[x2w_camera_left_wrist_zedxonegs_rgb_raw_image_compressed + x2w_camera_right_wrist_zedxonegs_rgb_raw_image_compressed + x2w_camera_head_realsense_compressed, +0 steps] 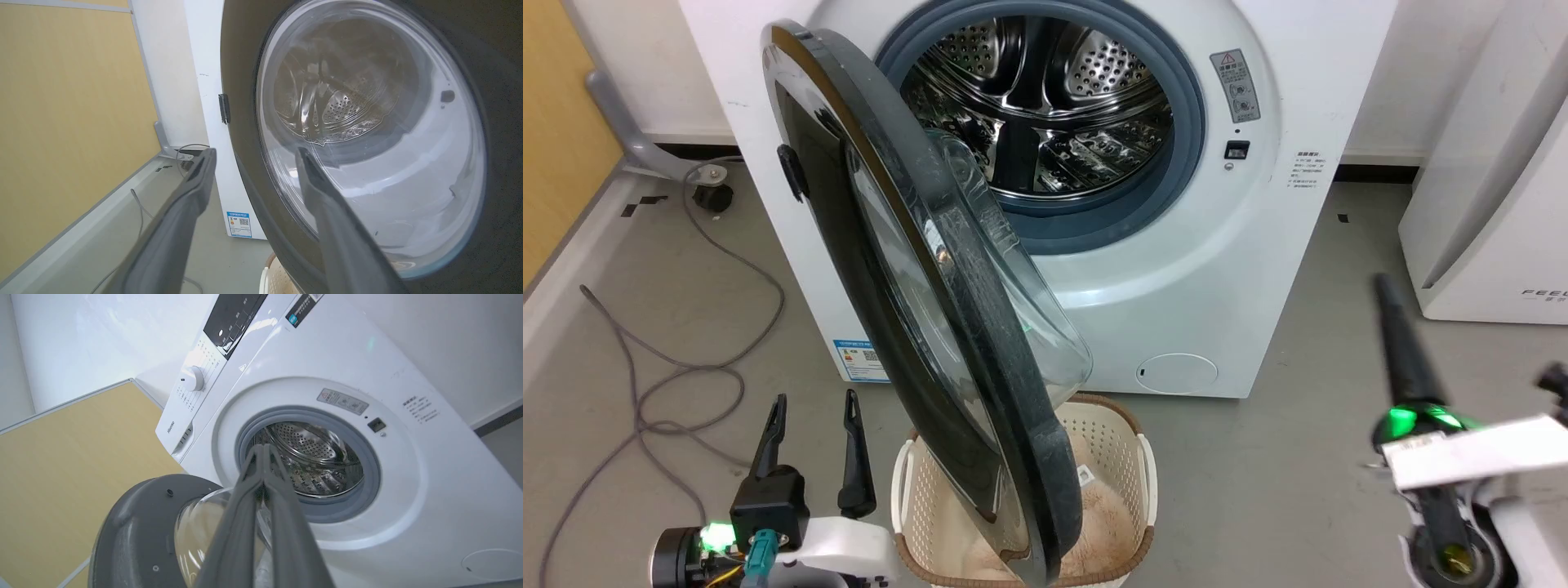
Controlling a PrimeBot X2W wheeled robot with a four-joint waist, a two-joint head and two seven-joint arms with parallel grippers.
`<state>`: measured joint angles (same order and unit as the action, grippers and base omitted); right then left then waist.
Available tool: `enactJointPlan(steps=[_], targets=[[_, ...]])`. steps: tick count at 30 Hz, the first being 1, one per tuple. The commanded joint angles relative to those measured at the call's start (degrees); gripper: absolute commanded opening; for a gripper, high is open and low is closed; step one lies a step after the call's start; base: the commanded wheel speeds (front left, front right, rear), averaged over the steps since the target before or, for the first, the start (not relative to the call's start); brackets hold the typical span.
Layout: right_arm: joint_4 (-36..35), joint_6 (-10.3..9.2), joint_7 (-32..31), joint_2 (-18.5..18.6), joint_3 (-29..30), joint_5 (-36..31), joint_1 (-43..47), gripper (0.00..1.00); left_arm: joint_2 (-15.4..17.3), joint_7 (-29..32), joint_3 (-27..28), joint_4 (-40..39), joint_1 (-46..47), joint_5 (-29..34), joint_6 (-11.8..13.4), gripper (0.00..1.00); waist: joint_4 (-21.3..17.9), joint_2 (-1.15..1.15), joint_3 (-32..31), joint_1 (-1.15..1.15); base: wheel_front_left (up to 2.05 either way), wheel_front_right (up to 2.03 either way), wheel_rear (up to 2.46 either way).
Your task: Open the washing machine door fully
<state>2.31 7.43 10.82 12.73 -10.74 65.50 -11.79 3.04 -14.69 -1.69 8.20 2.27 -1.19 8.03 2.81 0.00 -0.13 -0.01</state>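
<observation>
The white washing machine (1176, 269) stands ahead with its steel drum (1045, 98) exposed. Its round washing machine door (931, 327) swings out edge-on toward me, black ring around a bulging glass bowl, handle tab (792, 171) on the outer face. My left gripper (815, 404) is open at the lower left, short of the door's outer face and touching nothing. In the left wrist view the gripper (253, 157) points at the door (367, 134). My right gripper (1384, 282) is shut and empty at the right, apart from the machine. In the right wrist view its tips (261, 451) point toward the drum (314, 461).
A cream laundry basket (1139, 482) with pinkish fabric sits on the floor beneath the door's lower edge. Grey cables (670, 359) trail over the floor at the left beside a wooden panel (556, 122). A white FEELAIR appliance (1494, 180) stands at the right.
</observation>
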Motion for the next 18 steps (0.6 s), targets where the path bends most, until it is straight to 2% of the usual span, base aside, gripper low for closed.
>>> enactJointPlan(steps=[1,3,6,9,11,13,17,18], targets=[[0.7,0.06,2.9,2.0,0.3,-5.4,1.4,0.00,0.2,-0.3,0.1,0.0,-0.9,0.1,-0.1,1.00,-0.1,0.00,0.0,0.01,0.00,0.00,0.00],[1.4,0.06,4.0,3.0,2.9,-14.6,1.7,0.00,0.2,-0.3,0.3,-0.1,-0.9,0.1,-0.2,1.00,-0.1,0.00,0.1,0.01,0.00,0.00,0.00],[-1.8,0.06,4.1,-0.1,10.6,-29.3,3.1,0.00,0.3,-0.3,0.5,-0.2,-0.9,0.1,-0.3,1.00,-0.1,0.00,0.4,0.01,0.00,0.00,0.00],[-3.6,0.06,4.2,-2.0,12.9,-44.2,5.8,0.00,0.3,-0.3,0.6,-0.3,-0.9,0.2,-0.3,1.00,0.0,0.00,0.6,0.01,0.00,0.00,0.00],[-3.5,0.06,4.2,-4.9,14.5,-48.0,7.5,0.00,0.2,-0.3,0.6,-0.3,-0.9,0.2,-0.2,1.00,0.1,0.00,0.6,0.01,0.00,0.00,0.00],[-3.0,0.06,4.2,-5.4,14.4,-52.9,9.2,0.00,0.2,-0.3,0.5,-0.2,-0.9,0.2,-0.2,1.00,0.2,0.00,0.6,0.01,0.00,0.00,0.00],[-1.3,0.06,4.2,-7.0,13.3,-56.8,12.1,0.00,0.2,-0.3,0.4,0.0,-0.8,0.1,-0.3,1.00,0.4,0.00,0.6,0.01,0.00,0.00,0.00],[-0.8,0.06,4.2,-7.1,13.0,-57.9,12.7,0.24,0.2,-0.3,0.4,0.0,-0.8,0.1,-0.3,1.00,0.5,0.00,0.6,0.01,0.00,0.00,0.00]])
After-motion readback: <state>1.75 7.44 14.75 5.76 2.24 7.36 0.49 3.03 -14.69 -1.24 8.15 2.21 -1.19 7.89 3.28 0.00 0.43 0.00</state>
